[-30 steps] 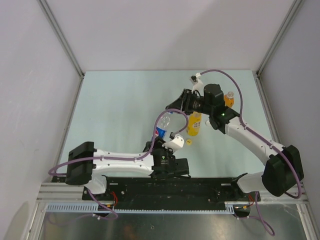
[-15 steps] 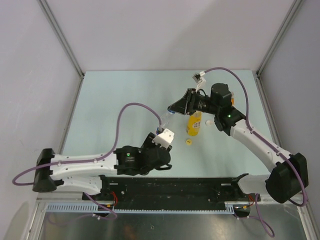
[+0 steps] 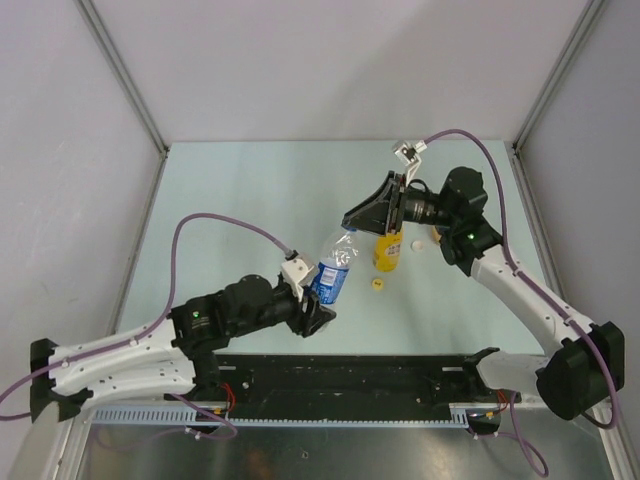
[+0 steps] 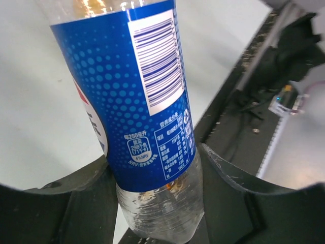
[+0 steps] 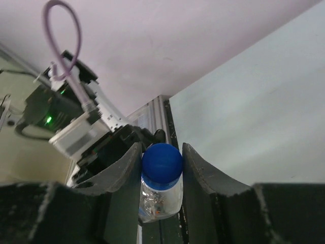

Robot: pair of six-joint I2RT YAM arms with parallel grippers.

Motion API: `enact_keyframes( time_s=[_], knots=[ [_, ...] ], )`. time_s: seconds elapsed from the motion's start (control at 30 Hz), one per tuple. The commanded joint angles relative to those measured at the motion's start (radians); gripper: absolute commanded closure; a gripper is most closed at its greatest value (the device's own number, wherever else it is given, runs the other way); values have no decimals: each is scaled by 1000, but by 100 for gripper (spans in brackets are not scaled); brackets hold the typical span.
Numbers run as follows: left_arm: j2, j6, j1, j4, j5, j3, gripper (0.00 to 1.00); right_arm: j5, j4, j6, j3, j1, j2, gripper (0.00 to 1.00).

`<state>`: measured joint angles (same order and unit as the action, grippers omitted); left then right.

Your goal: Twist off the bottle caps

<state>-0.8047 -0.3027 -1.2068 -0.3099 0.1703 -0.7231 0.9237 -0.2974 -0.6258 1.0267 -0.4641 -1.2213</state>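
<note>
The clear bottle (image 3: 333,268) with a blue label is held tilted above the table, its base toward me. My left gripper (image 3: 316,302) is shut on its lower body (image 4: 152,101), one finger (image 4: 86,203) on each side. The blue cap (image 3: 347,233) is on the bottle's neck, and my right gripper (image 3: 350,224) is shut on it. In the right wrist view the blue cap (image 5: 162,161) sits tight between the fingers (image 5: 122,178). The yellow bottle (image 3: 388,250) stands open beside it, and its yellow cap (image 3: 377,283) lies on the table.
A small pale cap (image 3: 418,245) lies on the table right of the yellow bottle, under my right forearm. The black rail (image 3: 350,375) with the arm bases runs along the near edge. Grey walls close the table's far side and both flanks.
My left arm has swung out to the left and risen, keeping hold of the bottle, which now tilts more. My right wrist has shifted right and turned while staying on the cap.
</note>
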Motion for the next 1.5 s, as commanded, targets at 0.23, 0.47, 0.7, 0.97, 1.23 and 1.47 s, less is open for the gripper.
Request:
enact_keyframes(
  time_s=[0.23, 0.47, 0.7, 0.97, 1.23, 1.47],
  knots=[
    [142, 21, 102, 442, -677, 92, 85, 295, -242, 50, -28, 9, 67, 100],
    [113, 1, 121, 534, -794, 99, 83, 286, -265, 71, -43, 8, 104, 100],
    [49, -23, 137, 499, -727, 101, 90, 190, -240, 84, -44, 10, 167, 80],
    [-14, -25, 139, 336, -553, 57, 100, 101, -276, 74, -44, 10, 274, 31],
    [-43, -16, 139, 198, -347, 7, 100, -61, -199, 111, -43, 10, 351, 13],
    [-86, 12, 128, 65, -139, -77, 100, -347, 38, 114, 14, 9, 323, 14]
  ],
)
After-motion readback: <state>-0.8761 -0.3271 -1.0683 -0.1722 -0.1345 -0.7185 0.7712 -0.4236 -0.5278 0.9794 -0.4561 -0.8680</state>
